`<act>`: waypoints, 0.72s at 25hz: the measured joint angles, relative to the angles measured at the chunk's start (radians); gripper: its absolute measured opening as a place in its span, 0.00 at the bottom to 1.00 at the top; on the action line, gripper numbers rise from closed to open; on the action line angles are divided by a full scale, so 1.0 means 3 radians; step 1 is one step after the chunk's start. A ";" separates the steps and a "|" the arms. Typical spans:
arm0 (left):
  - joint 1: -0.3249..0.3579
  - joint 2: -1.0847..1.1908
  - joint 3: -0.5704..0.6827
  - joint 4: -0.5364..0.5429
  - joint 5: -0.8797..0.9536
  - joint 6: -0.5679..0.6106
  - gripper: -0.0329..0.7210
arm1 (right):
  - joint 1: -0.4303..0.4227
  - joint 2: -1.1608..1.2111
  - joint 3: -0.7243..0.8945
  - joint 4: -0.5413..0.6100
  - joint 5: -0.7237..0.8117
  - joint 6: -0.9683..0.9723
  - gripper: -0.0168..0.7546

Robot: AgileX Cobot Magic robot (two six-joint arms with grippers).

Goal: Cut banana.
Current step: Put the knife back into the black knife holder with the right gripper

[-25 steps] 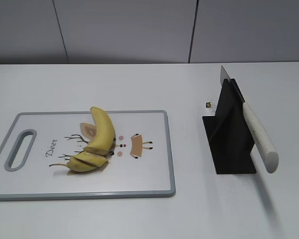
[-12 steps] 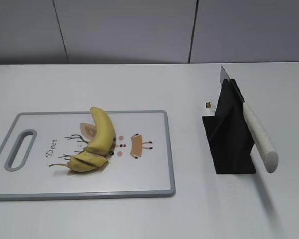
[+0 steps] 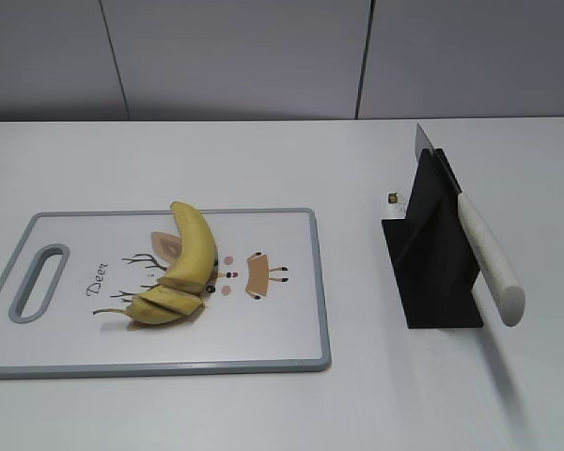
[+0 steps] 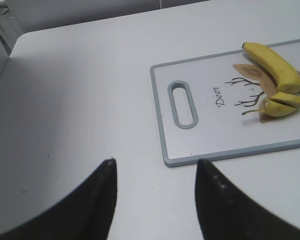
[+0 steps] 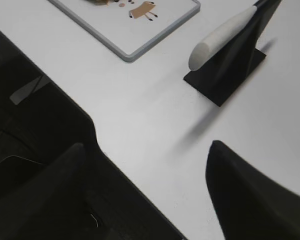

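Note:
The yellow banana (image 3: 193, 249) lies on the white cutting board (image 3: 282, 329) with a couple of slices cut across its stem end (image 3: 160, 307). It also shows in the left wrist view (image 4: 275, 72). The knife (image 3: 487, 258), white handle, rests in a black stand (image 3: 432, 272); its handle shows in the right wrist view (image 5: 222, 37). My left gripper (image 4: 155, 162) is open and empty over bare table left of the board. My right gripper (image 5: 147, 145) is open and empty above the table's front edge, well short of the stand. Neither gripper shows in the exterior view.
The board (image 4: 190, 145) has a grey rim, a handle slot (image 4: 182, 104) and a brown deer print (image 3: 258, 274). A small dark object (image 3: 393, 197) lies behind the stand. The table's front edge (image 5: 97, 145) drops to dark floor.

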 joint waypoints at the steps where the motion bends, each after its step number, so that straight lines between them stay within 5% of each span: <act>1: 0.0000 0.0000 0.0000 0.0000 0.0000 0.0000 0.70 | 0.0000 0.0000 0.0000 0.0036 0.0003 -0.0057 0.74; 18: 0.0000 0.0000 0.0001 0.0000 0.0000 0.0000 0.70 | 0.0000 -0.0002 0.0125 0.0188 -0.0381 -0.0144 0.72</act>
